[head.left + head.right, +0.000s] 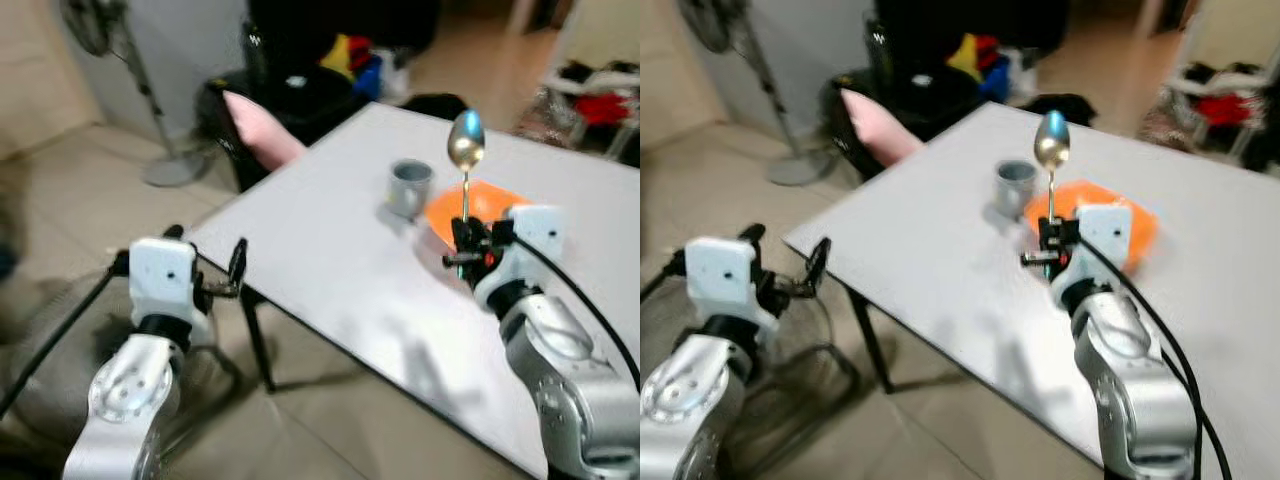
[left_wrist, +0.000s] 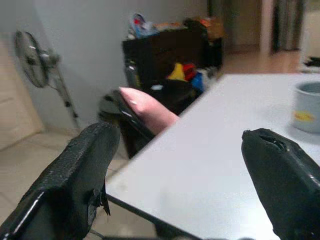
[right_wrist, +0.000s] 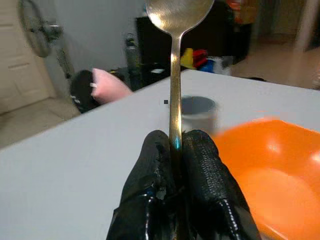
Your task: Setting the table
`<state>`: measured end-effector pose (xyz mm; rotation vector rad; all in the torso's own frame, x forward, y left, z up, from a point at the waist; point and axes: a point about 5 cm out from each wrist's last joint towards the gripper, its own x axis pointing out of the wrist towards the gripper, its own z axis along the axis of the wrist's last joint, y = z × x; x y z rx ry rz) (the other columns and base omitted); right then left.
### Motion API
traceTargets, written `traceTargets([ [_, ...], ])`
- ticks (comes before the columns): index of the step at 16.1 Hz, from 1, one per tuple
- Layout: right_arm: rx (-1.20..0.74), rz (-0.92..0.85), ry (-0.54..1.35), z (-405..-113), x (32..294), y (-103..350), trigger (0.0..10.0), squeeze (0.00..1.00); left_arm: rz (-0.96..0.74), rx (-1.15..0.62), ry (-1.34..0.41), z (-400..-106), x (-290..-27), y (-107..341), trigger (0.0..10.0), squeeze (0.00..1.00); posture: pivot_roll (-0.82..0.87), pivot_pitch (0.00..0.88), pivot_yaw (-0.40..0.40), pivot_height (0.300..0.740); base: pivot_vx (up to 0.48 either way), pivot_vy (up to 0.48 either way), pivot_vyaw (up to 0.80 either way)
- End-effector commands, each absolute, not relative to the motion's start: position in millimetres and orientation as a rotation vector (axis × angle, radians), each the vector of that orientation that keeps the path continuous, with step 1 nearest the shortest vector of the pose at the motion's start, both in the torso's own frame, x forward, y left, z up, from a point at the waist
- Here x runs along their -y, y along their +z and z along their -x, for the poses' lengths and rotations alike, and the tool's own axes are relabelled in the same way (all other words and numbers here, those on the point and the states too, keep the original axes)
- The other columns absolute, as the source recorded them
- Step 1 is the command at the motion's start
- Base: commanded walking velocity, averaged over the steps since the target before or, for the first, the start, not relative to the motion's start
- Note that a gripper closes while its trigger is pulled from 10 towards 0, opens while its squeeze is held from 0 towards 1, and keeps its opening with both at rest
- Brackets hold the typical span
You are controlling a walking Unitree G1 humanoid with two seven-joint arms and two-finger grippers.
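White surface (image 1: 330, 250) runs from near left to far right before me. On it, far side: a grey cup (image 1: 409, 187), and just right of it an orange bowl (image 1: 478, 207); the two sit near each other but apart. Past the surface's far left corner, a dark seat with a pink cushion (image 1: 262, 130) on it, then a black cabinet (image 2: 167, 47) with bright yellow, red and blue items against it. A standing fan (image 1: 110, 60) on the floor at far left. Red clutter at far right, blurred (cannot tell what it is).

My right gripper (image 1: 462, 243) hangs over the surface, near side of the bowl. Its fingers (image 3: 202, 160) are pressed together on the handle of a spoon (image 1: 466, 143), which stands upright, bowl end topmost, in front of the cup and orange bowl.

My left gripper (image 1: 215, 272) is off the surface's near left edge, over the floor, fingers (image 2: 75, 175) spread wide, nothing between them.
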<state>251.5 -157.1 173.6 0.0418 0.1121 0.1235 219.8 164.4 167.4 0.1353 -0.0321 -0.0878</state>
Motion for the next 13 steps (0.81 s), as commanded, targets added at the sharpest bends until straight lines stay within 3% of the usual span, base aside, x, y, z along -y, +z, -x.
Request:
traceTargets([
  [1,-0.092,-0.05,0.155,-252.0,148.6,179.9,10.0,0.0,-0.151,0.03,-0.067,-222.8,-169.6,167.7,10.0,0.0,-0.05,0.0,0.056,0.74,0.412,0.0,0.0],
  [3,-0.095,-0.048,0.149,-251.5,148.8,179.7,10.0,0.0,-0.156,0.032,-0.065,-226.6,-168.9,167.6,10.0,0.0,-0.05,0.0,0.061,0.74,0.418,0.0,0.0],
  [5,-0.104,-0.049,0.135,-251.2,149.9,179.1,10.0,0.0,-0.162,0.029,-0.042,-228.7,-169.7,167.8,10.0,0.0,-0.05,0.0,0.061,0.74,0.0,0.0,0.0],
  [7,-0.112,-0.056,0.115,-251.1,152.6,178.2,10.0,0.0,-0.161,0.033,-0.045,-229.9,-168.8,167.8,10.0,0.0,-0.06,0.0,0.066,0.74,0.0,0.0,-0.8],
  [13,-0.119,-0.064,0.112,-250.0,151.7,177.8,10.0,0.0,-0.168,0.038,-0.051,-235.8,-169.6,168.9,10.0,0.0,-0.06,0.0,0.073,0.74,0.0,0.469,-0.8],
])
